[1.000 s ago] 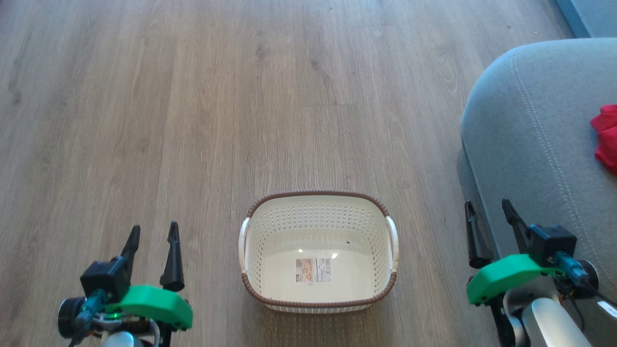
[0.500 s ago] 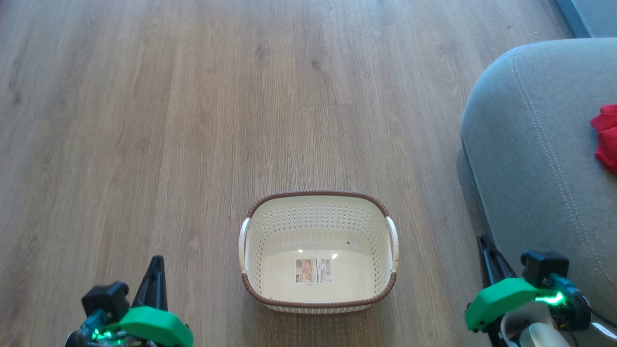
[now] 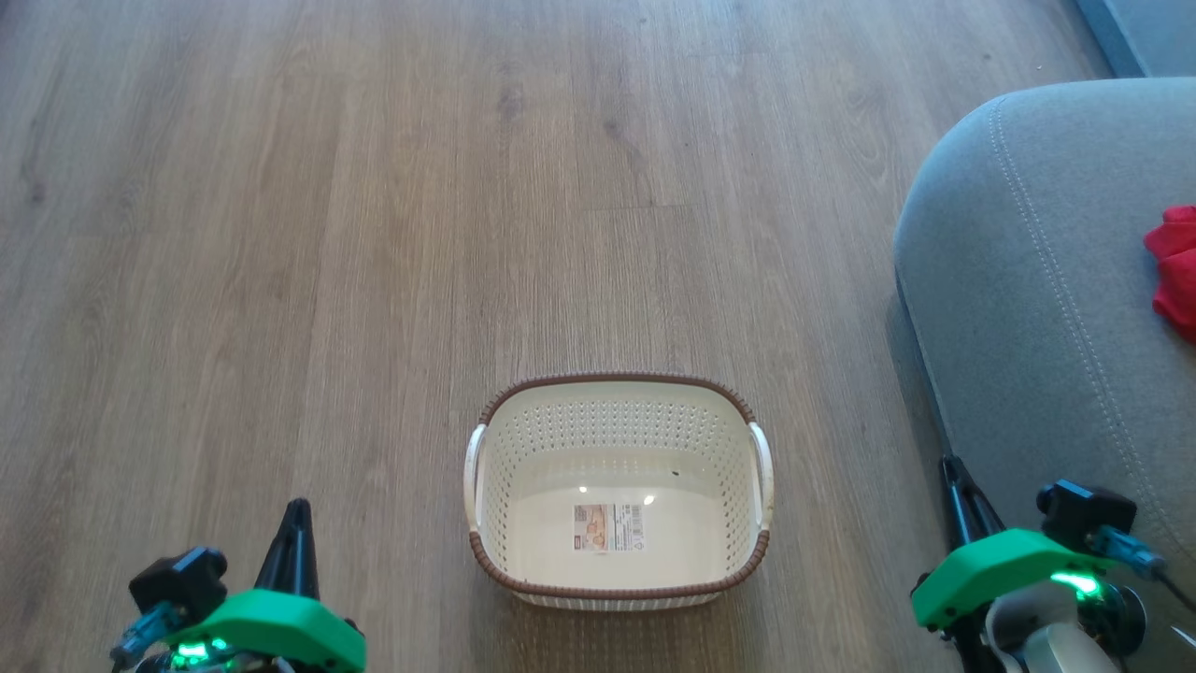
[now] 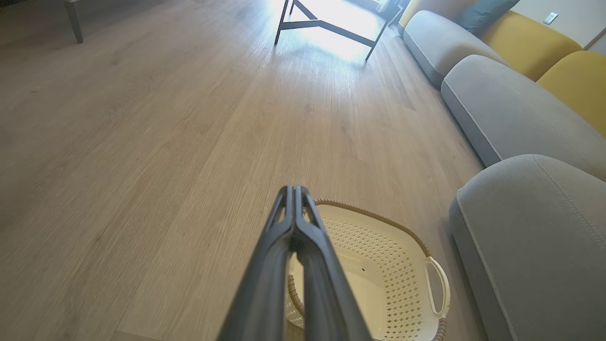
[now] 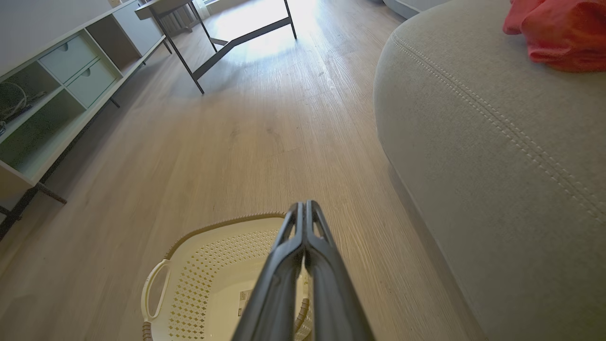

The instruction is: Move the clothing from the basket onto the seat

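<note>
— Left gripper (image 3: 295, 523) first: fingers pressed together, nothing between them. Sits low at the left of head view, over the wood floor (image 3: 374, 234).
— Other one?
— Right gripper (image 3: 958, 486) clenched the same way, nothing in it. Lower right, just beside the seat (image 3: 1018, 280); touching it or not, can't tell.
— Where's the basket?
— basket (image 3: 617, 381) stands upright on the floor between the two grippers, handles left and right, printed label (image 3: 608, 525) on its bottom.
— And the clothing?
— clothing (image 3: 1175, 266) is a red bunch lying on top of the seat, cut off by the right edge of head view, well apart from the basket. One garment or two, can't tell.
— Seat against basket?
— Seat is on the robot's right of the basket, near but not touching.
— Background?
— Left wrist view: more grey cushions in a row, yellow back cushions (image 4: 525, 42), black table legs (image 4: 326, 23) far off. Right wrist view: pale shelf unit (image 5: 57, 85) with drawers along the wall.
</note>
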### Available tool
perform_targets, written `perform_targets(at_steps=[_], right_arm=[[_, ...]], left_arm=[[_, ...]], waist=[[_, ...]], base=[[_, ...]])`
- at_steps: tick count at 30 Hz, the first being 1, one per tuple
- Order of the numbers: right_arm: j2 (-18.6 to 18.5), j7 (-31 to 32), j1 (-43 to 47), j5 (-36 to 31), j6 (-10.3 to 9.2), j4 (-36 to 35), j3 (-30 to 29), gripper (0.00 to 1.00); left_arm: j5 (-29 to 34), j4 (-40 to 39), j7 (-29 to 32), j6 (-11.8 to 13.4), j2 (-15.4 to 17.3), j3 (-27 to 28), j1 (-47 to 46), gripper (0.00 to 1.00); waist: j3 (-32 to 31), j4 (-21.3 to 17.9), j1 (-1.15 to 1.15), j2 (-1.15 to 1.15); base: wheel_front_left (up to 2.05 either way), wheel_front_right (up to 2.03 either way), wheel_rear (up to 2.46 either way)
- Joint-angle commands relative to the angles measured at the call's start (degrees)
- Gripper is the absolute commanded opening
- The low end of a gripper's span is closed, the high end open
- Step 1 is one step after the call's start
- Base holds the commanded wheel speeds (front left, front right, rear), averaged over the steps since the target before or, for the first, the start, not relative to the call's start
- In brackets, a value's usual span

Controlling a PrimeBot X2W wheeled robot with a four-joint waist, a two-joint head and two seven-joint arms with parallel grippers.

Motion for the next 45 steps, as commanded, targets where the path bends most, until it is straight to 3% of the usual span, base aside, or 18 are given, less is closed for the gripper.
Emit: perform_targets(at_steps=[1,45], right_arm=[[-0.28,0.38,-2.34,1.38,0.07,-2.12,-0.55,0.00],[1.01,7.32,-2.88,27.58,0.21,-4.20,-5.06,0.00]], left_arm=[[-1.35,-2.17,0.26,-0.23,0.07,0.99,-3.08,0.00],[-28.94,-3.46,7.52,-1.58,0.13,3.80,-5.71,0.00]], waist=[[-0.02,0.01,0.00,0.00],[-0.82,0.34,0.00,0.00]], base=[[0.00,0.00,0.00],[0.00,0.00,0.00]])
